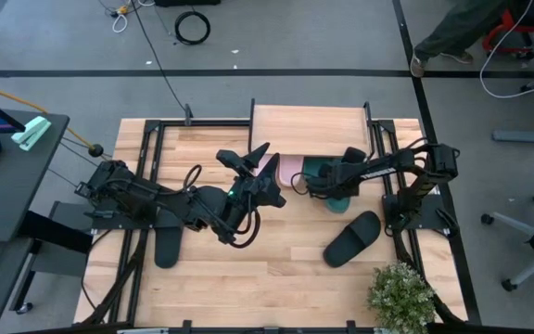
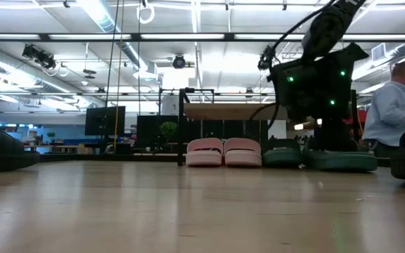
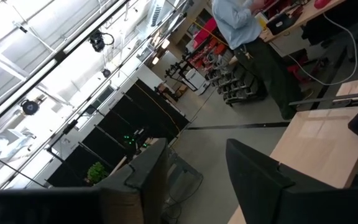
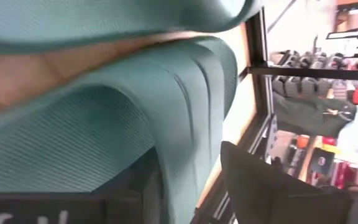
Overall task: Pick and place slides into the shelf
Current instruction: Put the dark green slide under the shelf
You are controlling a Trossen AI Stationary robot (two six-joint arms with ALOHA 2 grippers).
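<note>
I find the right gripper (image 1: 311,182) low at the front of the shelf (image 1: 309,130), with a teal slide (image 4: 104,124) filling its wrist view. Its fingers straddle the slide's edge with a gap showing beside one of them, so I judge the jaws parted and the slide resting on the table rather than carried. In the low view that teal slide (image 2: 343,160) lies under the arm, just beside a second teal one (image 2: 283,156), which sits next to the two pink slides (image 2: 223,151) under the shelf's plank. I read this row as deliberate: pairs set side by side, heels outward, filling the rack from one end.

The left gripper (image 1: 253,160) hangs above mid-table near the pink pair, its fingers wide and empty, pointing off into the room; I take it to be waiting.

Two black slides are not yet shelved: one (image 1: 352,238) near the right arm's base, one (image 1: 167,247) by the left arm.
</note>
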